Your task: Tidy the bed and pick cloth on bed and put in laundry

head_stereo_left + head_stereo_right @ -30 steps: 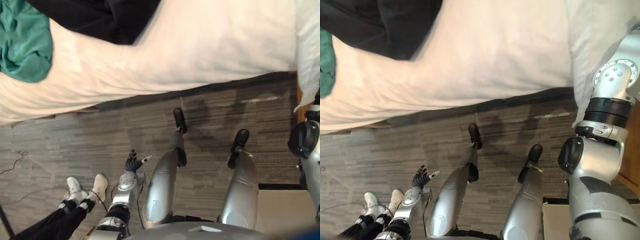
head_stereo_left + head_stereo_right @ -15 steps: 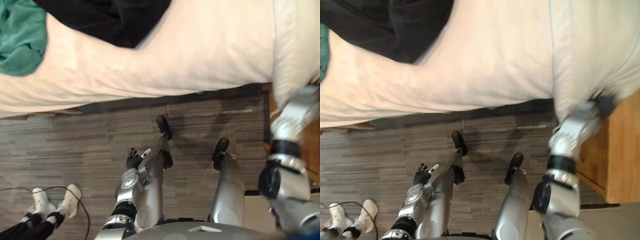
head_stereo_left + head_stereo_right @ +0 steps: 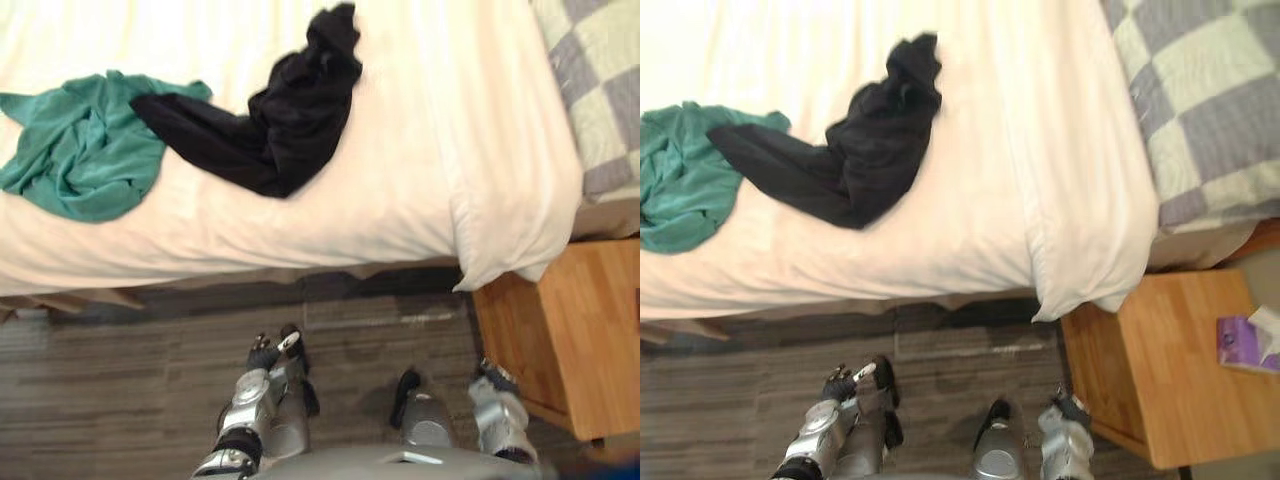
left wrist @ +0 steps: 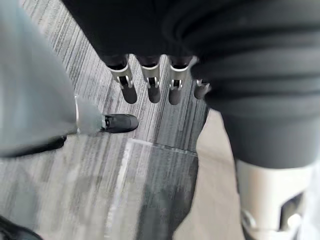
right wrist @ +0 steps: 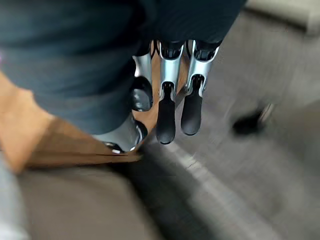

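A crumpled black cloth (image 3: 280,130) lies on the white bed (image 3: 410,150), near its middle. A green cloth (image 3: 80,160) is bunched to its left, with one black end lying over it. My left hand (image 3: 265,352) hangs low over the floor in front of the bed, open, with straight fingers (image 4: 150,85) and nothing in it. My right hand (image 3: 493,373) hangs beside the wooden nightstand, its fingers (image 5: 166,115) also straight and empty. Both hands are well short of the cloths.
A grey and white checked pillow lies at the bed's right end. A white sheet corner (image 3: 505,240) droops over the bed's edge. A wooden nightstand (image 3: 560,340) stands at the right, with a purple packet (image 3: 1240,340) on it. Grey striped carpet (image 3: 120,380) lies below.
The camera has swung up, so more of the bed's top and both cloths now show. My right arm has dropped from the bed's edge to my side. The person's shoes have left the view.
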